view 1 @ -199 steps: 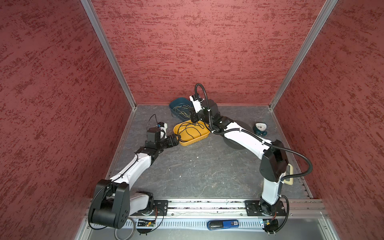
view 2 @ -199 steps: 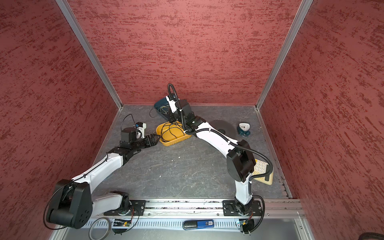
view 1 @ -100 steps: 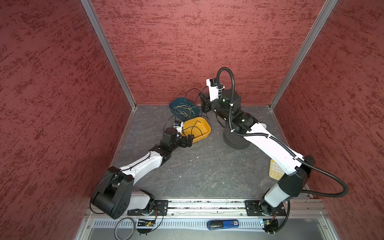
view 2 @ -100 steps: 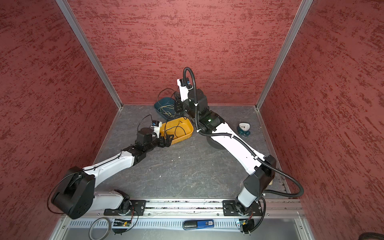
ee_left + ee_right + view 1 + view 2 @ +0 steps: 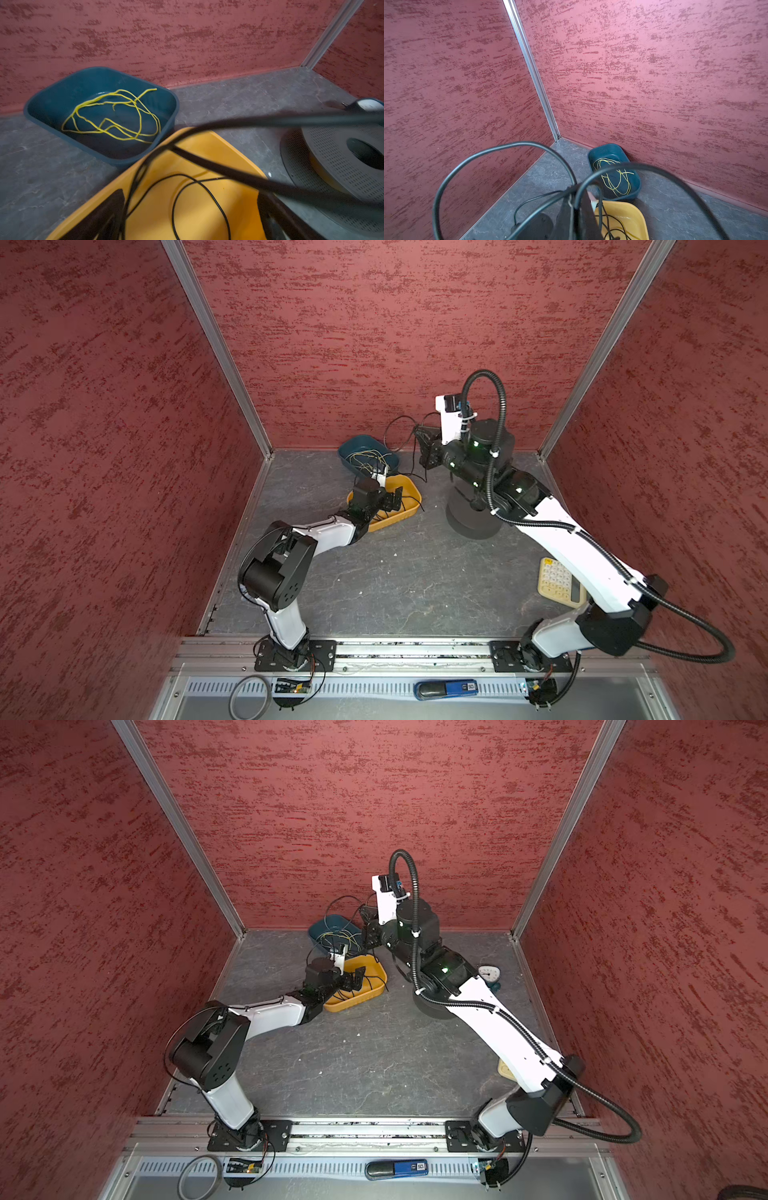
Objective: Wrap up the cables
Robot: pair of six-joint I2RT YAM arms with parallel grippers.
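Most wrapping appears left to do: the black cord (image 5: 270, 121) lies partly loose in the yellow tray (image 5: 409, 493) at frame centre and rises to the right jaws, shut on it at upper centre, while the left jaws stand wide over that tray.

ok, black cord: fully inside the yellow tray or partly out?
Partly out. Loops of the black cord lie in the yellow tray, but strands rise out to the right gripper, shut on it.
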